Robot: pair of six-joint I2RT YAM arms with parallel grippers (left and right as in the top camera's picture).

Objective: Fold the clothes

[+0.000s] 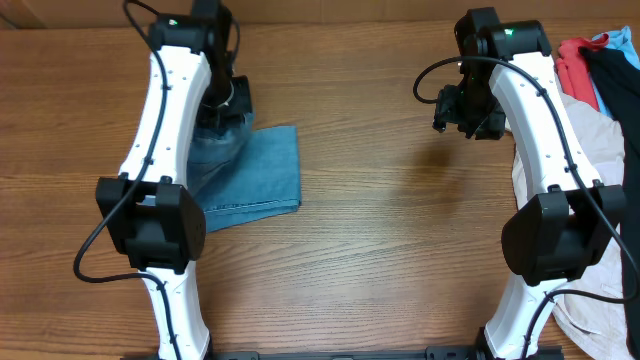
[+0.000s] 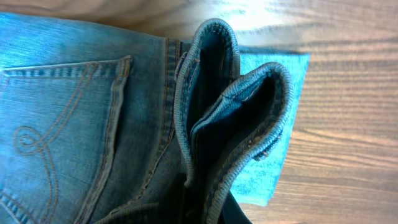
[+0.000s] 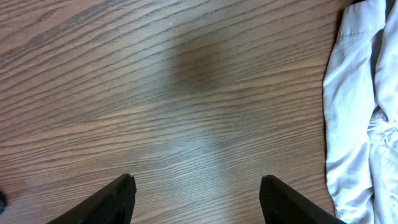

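Right jaws gape wide over the bare table [image 1: 400, 240]; left jaws look clamped on the jeans [image 1: 268, 165], late in the fold.
Right gripper [image 3: 198, 183] hangs empty, well apart from the jeans, which lie at the table's left as a short folded panel. Left gripper [image 1: 229, 102] has its fingers buried in cloth, but the waistband [image 2: 208, 68] stands bunched in two loops toward its camera. By my read the legs are folded in; that raised end wants laying over and smoothing.
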